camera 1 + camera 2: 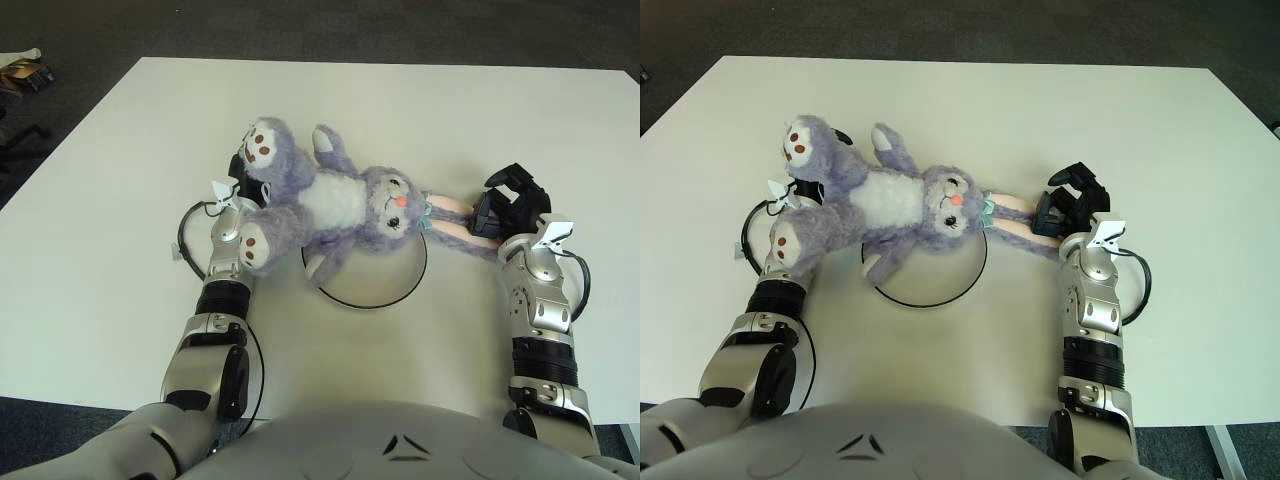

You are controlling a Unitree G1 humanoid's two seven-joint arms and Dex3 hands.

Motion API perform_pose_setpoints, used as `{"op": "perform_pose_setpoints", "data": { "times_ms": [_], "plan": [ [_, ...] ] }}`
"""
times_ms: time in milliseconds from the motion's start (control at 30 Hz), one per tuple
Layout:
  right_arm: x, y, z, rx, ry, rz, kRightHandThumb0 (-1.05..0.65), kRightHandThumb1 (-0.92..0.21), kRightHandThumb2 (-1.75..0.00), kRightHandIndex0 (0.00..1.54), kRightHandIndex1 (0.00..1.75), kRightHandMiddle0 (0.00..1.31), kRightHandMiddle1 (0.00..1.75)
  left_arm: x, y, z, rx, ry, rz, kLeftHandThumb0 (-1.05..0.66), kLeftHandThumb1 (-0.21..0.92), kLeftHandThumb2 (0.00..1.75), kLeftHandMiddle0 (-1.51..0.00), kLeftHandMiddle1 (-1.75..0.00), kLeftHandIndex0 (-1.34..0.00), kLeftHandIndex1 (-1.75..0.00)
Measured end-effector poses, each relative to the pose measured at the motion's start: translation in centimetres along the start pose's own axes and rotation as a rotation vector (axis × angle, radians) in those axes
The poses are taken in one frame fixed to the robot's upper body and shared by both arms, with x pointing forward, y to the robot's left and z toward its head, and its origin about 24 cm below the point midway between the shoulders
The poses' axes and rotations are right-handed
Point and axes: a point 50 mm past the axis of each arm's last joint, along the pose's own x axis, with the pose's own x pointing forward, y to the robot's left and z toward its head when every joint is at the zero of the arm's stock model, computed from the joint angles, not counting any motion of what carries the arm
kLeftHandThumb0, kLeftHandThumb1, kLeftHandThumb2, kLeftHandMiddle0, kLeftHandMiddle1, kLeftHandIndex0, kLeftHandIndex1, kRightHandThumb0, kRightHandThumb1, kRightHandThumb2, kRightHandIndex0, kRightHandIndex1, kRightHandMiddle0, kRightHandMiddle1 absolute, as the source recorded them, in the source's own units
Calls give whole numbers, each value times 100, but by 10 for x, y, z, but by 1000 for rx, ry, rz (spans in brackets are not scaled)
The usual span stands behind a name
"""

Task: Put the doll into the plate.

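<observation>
Between my two hands, in the left eye view, the doll (335,205) is hanging stretched out, its head and one arm over the plate (366,300), its feet beyond the rim. My left hand (243,183) is gripping the legs; my right hand (508,208) is clenching the long ears well apart from it.

Seen from the right eye, I am holding the same spread over the table (1160,120). To land it well, I judge both hands should shift rightward together, then lower evenly before letting go.
</observation>
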Motion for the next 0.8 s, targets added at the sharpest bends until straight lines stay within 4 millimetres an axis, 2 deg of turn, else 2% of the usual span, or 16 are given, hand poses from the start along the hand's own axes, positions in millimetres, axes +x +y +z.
{"op": "perform_pose_setpoints", "data": {
  "times_ms": [300,800],
  "plan": [
    [-5,2,4,-8,12,10,-1,6,-172,89,175,71,166,-3,-1,3,26,-22,-8,-42,53,104,-91,-175,-44,-175],
    [-8,3,10,-2,9,8,-1,5,-169,88,175,73,161,-7,-2,11,17,-85,-32,-42,53,105,-91,-175,-44,-175]
  ]
}}
